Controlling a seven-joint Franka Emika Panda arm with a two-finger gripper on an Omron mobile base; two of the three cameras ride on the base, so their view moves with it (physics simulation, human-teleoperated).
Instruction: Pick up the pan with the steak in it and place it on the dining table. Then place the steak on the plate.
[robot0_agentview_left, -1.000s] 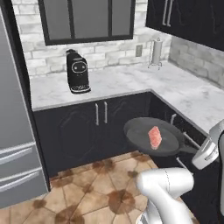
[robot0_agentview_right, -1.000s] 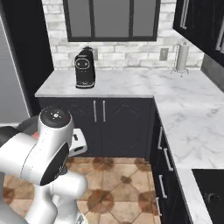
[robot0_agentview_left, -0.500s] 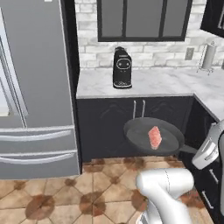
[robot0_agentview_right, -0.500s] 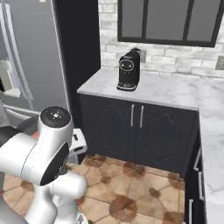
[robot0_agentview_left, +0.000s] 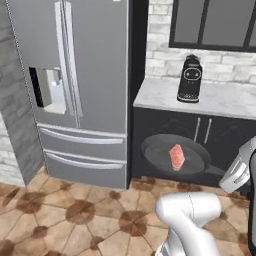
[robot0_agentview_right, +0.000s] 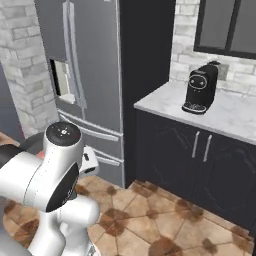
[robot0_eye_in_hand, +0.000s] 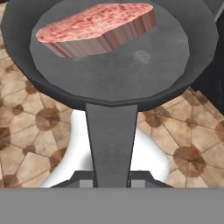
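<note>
Pan (robot0_agentview_left: 172, 155) up in the air over the kitchen floor, steak (robot0_eye_in_hand: 98, 28) loose inside, fingers clamped on the long stiff handle (robot0_eye_in_hand: 110, 140), probably front-heavy so best kept dead level
</note>
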